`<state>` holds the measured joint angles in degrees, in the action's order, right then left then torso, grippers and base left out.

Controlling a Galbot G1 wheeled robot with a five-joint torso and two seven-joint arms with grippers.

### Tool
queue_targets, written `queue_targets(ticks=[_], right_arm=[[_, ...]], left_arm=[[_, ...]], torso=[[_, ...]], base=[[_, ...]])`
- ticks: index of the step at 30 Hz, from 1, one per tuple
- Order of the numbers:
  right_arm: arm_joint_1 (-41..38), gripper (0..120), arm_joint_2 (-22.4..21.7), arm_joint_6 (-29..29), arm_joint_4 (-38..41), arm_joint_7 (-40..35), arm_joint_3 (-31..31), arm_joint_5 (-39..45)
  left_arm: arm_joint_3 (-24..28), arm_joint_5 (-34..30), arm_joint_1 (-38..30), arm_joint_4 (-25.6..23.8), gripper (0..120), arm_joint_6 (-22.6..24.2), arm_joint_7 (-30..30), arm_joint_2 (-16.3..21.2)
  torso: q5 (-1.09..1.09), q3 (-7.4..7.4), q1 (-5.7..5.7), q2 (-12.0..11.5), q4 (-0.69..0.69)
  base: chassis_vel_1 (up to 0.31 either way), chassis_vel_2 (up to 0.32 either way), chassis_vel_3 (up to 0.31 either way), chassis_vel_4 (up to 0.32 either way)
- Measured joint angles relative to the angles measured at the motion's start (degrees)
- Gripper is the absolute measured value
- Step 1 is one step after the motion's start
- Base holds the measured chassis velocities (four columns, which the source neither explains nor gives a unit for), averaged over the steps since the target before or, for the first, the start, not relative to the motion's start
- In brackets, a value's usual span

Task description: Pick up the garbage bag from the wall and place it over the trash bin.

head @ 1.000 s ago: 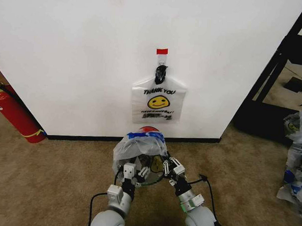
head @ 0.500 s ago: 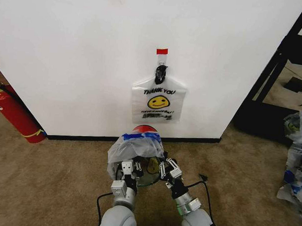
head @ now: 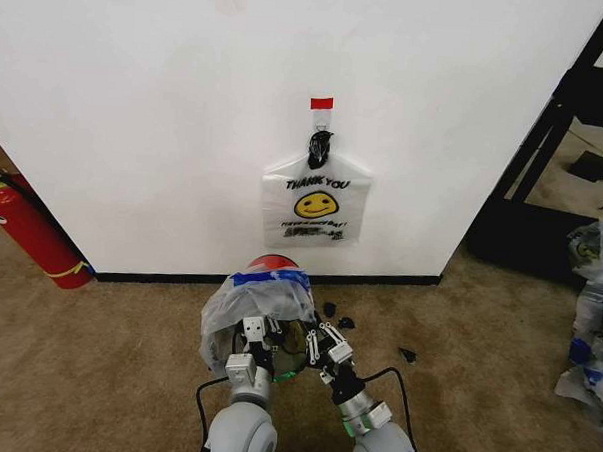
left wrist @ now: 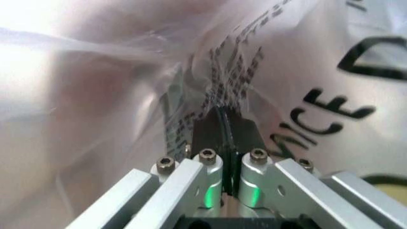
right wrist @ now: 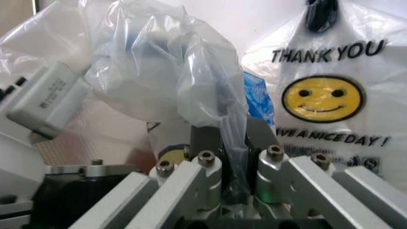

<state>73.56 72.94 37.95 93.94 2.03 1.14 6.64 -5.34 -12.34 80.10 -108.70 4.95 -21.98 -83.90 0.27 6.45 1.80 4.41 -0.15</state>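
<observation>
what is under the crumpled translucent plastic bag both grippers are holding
Under the crumpled translucent plastic bag, the round trash bin's red end pokes out toward the white wall. The rest of the bin is covered.

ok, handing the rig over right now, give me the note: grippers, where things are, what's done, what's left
Left gripper: shut on the garbage bag, film pinched between its fingers.
Right gripper: shut on the same bag, at its other side.
The bag is off the wall, held low in front of the robot, bunched over the trash bin, whose red part shows just behind it.
A second smiley bag hangs from the hook under the red tape.
Done: pick-up.
Left: spread the bag over the bin's rim, then release. How far it is seated cannot be told.
</observation>
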Motion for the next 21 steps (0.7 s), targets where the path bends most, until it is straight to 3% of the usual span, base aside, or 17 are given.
queue_targets(ticks=[6, 12, 14, 18, 21], right_arm=[[-0.16, 1, 0.79, 0.67, -0.76, -1.89, -0.08, -1.04], [-0.48, 1, 0.93, 0.89, -0.83, -2.30, -0.13, -1.17], [-0.67, 1, 0.61, 0.80, -0.66, -2.35, -0.12, -1.15], [-0.69, 1, 0.23, 0.62, -0.40, -2.37, -0.11, -1.07], [-0.68, 1, -0.07, 0.52, -0.36, -2.36, 0.05, -0.92]], left_arm=[[-0.01, 0.11, 0.69, 0.02, 0, -0.17, 0.00, 1.12], [0.06, -0.23, 0.67, 1.35, 0, -0.11, 0.10, 3.09], [1.69, -0.34, 0.18, 1.54, 0, -0.01, 1.25, 5.84], [1.62, -0.30, -0.59, 1.15, 0, -0.13, 3.27, 9.40], [0.91, -0.70, -1.86, -0.84, 0, -1.41, 8.77, 15.50]], torso=[[-0.10, 0.00, 0.00, 0.00, 0.07], [-0.49, 0.00, 0.00, 0.00, 0.11], [-0.76, 0.00, -0.01, 0.00, 0.15], [-0.59, 0.00, -0.01, 0.00, 0.11], [-0.44, 0.00, -0.01, 0.00, 0.09]], base=[[0.000, 0.000, 0.000, 0.000], [0.000, 0.000, 0.000, 0.000], [0.000, 0.000, 0.000, 0.000], [0.000, 0.000, 0.000, 0.000], [0.000, 0.000, 0.000, 0.000]])
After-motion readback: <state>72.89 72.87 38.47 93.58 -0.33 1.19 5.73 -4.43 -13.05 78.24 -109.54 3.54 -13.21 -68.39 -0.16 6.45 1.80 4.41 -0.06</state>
